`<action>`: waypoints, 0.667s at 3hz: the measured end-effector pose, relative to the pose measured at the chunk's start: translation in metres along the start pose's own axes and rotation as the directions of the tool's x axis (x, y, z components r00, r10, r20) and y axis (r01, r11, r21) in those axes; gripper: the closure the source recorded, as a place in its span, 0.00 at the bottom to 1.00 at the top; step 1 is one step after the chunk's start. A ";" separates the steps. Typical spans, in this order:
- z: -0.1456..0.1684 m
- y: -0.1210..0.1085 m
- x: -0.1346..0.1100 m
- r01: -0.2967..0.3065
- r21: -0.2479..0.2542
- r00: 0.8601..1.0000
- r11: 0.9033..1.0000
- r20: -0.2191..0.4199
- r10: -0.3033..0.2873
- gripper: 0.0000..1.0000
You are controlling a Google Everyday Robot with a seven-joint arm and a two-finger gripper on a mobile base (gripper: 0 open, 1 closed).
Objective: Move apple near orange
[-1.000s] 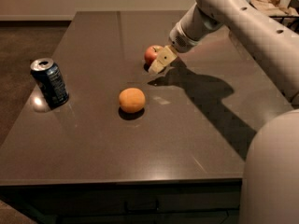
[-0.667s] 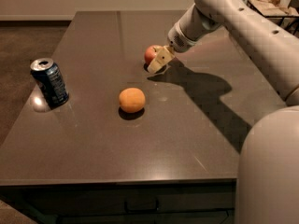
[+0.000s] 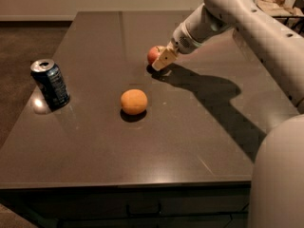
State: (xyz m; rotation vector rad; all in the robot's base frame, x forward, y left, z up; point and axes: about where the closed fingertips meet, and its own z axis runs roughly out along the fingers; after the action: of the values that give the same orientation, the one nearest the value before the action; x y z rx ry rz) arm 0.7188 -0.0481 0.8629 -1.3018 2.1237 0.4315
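The small red apple point(image 3: 153, 54) sits on the dark table point(image 3: 190, 127) toward the back middle. My gripper point(image 3: 161, 61) is right against the apple's right side, low over the table, partly hiding it. The plain orange point(image 3: 134, 101) lies alone nearer the front, a short way to the front left of the apple.
A blue soda can point(image 3: 51, 83) stands upright near the table's left edge. My arm point(image 3: 247, 18) reaches in from the right and casts a shadow across the table's right half. The table's front edge is well below the orange.
The gripper has shifted slightly closer against the apple. The apple, the orange and the can have not moved.
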 end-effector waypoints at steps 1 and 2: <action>-0.021 0.012 0.009 0.030 -0.012 0.999 0.999 0.026 -0.030 0.87; -0.048 0.039 0.026 0.102 -0.040 0.994 0.994 0.032 -0.101 1.00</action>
State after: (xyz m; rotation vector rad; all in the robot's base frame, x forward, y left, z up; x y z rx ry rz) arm 0.6598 -0.0743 0.8813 -1.4113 2.0238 0.4517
